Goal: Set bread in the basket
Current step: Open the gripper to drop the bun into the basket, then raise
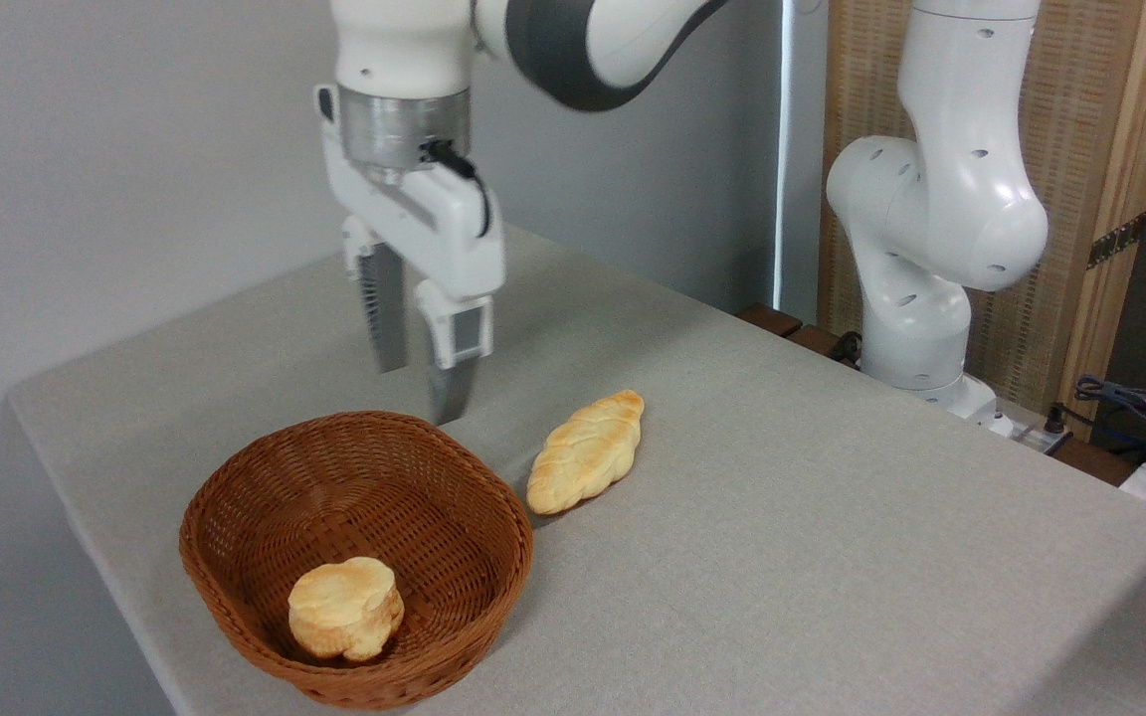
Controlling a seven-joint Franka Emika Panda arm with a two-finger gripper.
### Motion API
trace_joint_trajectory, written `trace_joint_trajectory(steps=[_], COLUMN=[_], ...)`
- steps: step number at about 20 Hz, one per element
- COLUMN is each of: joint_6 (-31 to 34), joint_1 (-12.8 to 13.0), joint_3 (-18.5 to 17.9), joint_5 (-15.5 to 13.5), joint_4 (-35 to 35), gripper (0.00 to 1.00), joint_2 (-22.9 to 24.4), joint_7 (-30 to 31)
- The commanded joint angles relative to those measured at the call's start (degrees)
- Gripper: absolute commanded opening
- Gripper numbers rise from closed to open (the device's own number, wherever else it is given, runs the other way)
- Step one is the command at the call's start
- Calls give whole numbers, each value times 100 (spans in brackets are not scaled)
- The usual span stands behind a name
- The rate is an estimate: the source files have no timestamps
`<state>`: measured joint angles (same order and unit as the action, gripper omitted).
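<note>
The wicker basket (235,497) is open from above; only the small round bun (345,608) lies in its near end, leaving the far half of the bowl bare. The gripper (421,383) hangs over the far rim, fingers apart with nothing between them. Just right of the basket, the braided loaf (585,451) narrows the gap there. Beyond the loaf the grey table (832,517) runs bare towards the arm's base (916,328).

woven wicker basket (235,577) — matt cloth-like table (832,557) — glossy arm (941,209).
</note>
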<state>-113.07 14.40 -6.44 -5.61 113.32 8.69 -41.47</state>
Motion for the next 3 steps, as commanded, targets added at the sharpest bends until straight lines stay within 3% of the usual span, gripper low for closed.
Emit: trace_joint_trajectory(steps=[1,3], joint_6=[628,752], joint_1=[45,54], joint_3=[-121,-112], joint_5=[-45,-45], joint_4=[76,76], gripper=[100,100], joint_2=[168,151], joint_7=[69,61])
